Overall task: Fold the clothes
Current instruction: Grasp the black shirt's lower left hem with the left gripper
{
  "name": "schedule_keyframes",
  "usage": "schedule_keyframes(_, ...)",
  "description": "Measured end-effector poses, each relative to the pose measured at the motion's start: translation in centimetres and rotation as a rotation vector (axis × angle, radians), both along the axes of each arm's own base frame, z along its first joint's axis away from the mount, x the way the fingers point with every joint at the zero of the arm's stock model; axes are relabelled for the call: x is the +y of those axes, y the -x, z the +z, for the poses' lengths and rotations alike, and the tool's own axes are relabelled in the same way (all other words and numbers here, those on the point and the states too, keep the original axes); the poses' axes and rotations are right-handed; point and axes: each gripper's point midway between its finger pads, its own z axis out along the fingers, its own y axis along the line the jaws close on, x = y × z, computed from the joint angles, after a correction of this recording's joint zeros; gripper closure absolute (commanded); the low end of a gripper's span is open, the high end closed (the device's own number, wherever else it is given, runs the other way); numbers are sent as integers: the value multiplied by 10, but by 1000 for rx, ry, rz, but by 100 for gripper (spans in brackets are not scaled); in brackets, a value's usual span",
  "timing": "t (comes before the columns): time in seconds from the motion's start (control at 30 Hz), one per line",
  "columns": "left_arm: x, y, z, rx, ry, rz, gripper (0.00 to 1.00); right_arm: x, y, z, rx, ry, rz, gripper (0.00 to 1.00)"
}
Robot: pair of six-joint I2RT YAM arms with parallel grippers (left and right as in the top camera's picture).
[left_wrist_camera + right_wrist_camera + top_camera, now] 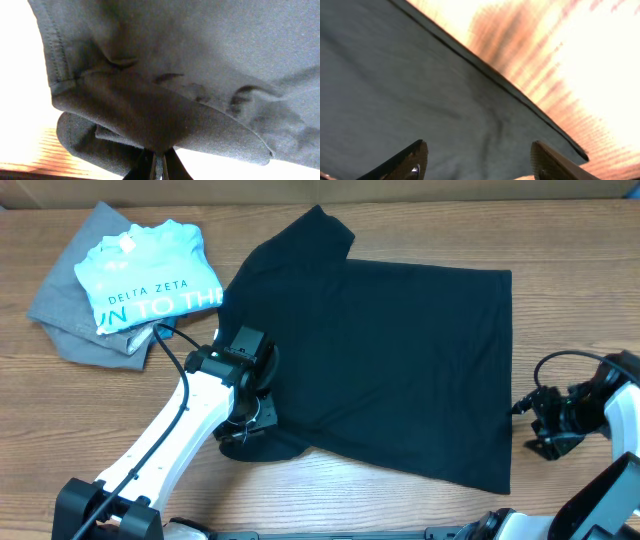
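The black T-shirt (380, 350) lies spread flat on the wooden table, one sleeve pointing to the back left. My left gripper (250, 418) is at the shirt's near left sleeve and is shut on a fold of the black fabric (165, 125), pinched between its fingers (159, 165). My right gripper (535, 425) is beside the shirt's right hem. Its fingers (477, 155) are wide open and empty, over the shirt's edge (445, 100).
A light blue T-shirt with lettering (150, 275) lies folded on a grey garment (75, 315) at the back left. Bare wood table (560, 310) shows right of the black shirt and along the front edge.
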Motion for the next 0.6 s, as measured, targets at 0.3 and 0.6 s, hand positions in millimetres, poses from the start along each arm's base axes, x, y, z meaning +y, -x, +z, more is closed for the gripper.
schedule_keyframes(0.3, 3, -3, 0, -16, -21, -1, 92, 31, 45, -44, 126, -70, -59, 49)
schedule_keyframes(0.6, 3, -8, 0, -36, -23, -1, 91, 39, 54, -51, 157, -91, -103, 58)
